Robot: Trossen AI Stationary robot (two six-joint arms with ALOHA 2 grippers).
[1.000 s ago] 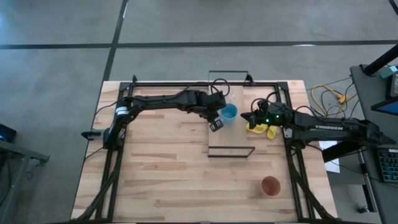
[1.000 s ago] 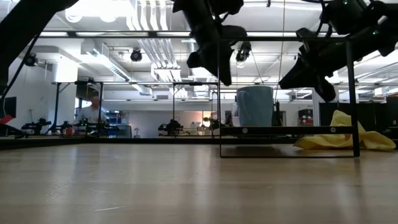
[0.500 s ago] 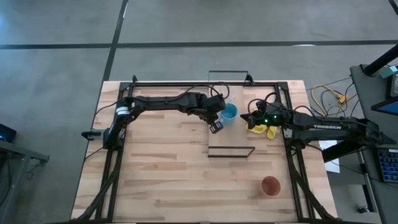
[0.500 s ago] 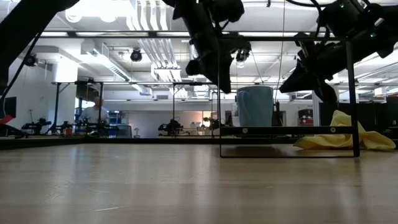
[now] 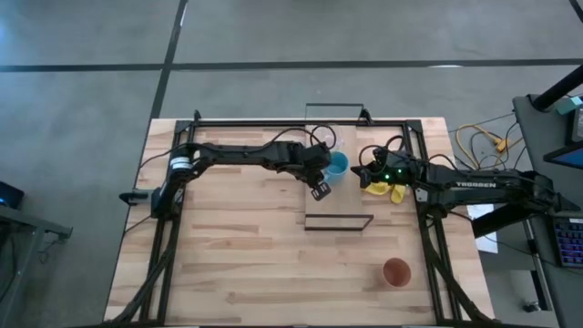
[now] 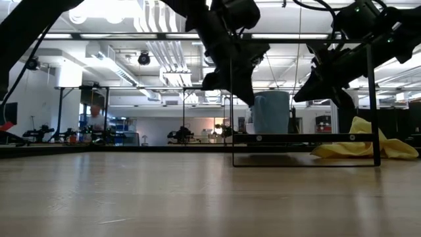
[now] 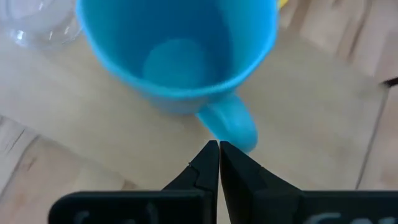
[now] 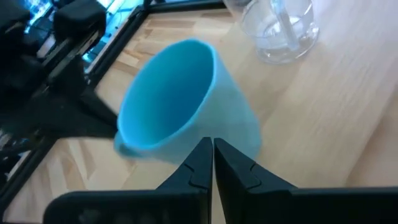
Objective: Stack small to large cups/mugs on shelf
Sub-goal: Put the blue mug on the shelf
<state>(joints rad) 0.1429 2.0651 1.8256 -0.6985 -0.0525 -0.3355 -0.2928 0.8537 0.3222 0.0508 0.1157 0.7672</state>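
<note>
The left gripper (image 7: 219, 163), fingers pressed together and holding nothing, hovers just beside the handle of the light-blue mug (image 7: 180, 56). The right gripper (image 8: 211, 163), also closed and empty, points at the mug's opposite side. The mug stands upright on the shelf (image 5: 351, 196), with the tiny clear glass cup (image 8: 280, 28) close beside it, probably also on the board. The brown-orange cup (image 5: 395, 271) sits well apart on the wooden table (image 5: 237, 255). Nothing is nested yet. A yellow cloth (image 6: 358, 146) lies beside the shelf; a workshop room extends behind.
</note>
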